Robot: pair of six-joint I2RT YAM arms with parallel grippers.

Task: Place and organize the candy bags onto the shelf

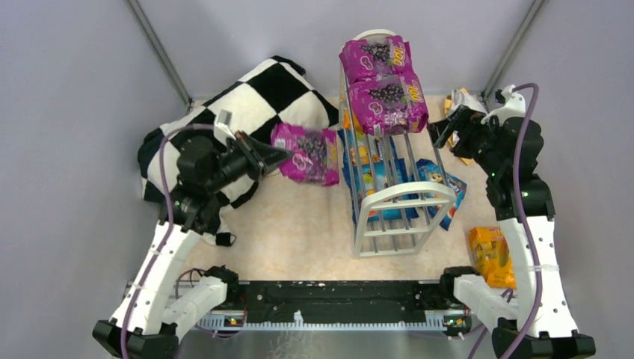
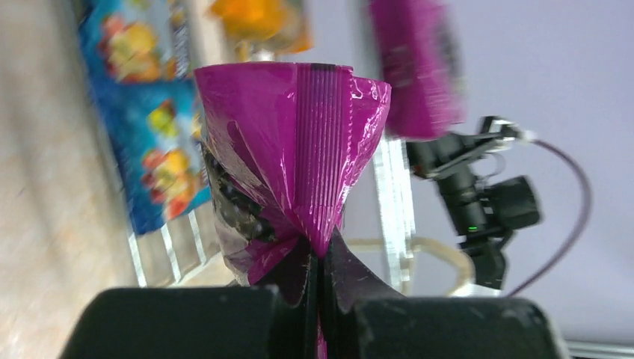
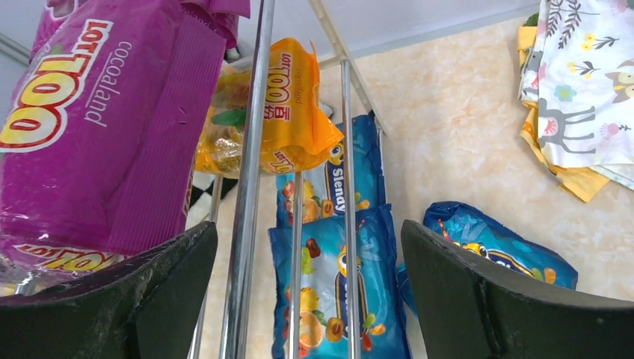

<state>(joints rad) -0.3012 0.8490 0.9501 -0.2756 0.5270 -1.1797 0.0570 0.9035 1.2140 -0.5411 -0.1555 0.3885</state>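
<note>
1. Nearest my bases, in the lower right of the overhead view, a flat orange plastic candy bag (image 1: 490,254) lies on the beige table (image 1: 299,239) beside my right arm.
2. The white wire shelf with arched end frames (image 1: 396,198) stands at centre frame, running away from me. Blue plastic candy bags (image 1: 374,176) lie on its lower rods, and a loose blue bag (image 1: 441,187) lies on the table just beside its right side.
3. Left of centre, my left claw (image 1: 278,155) is pinched tight on the crimped edge of a purple foil candy bag (image 1: 306,153), holding it just left of the shelf.
4. In the upper right, my right claw (image 1: 441,129) has its fingers spread wide with nothing between them, close to the shelf's right side.
5. Farthest, at top centre, two more purple bags (image 1: 389,101) rest on the shelf's upper tier, with an orange bag (image 3: 291,105) below them. A black-and-white checkered cloth (image 1: 254,97) fills the upper left, and a patterned cloth (image 3: 591,75) lies behind my right claw.
</note>
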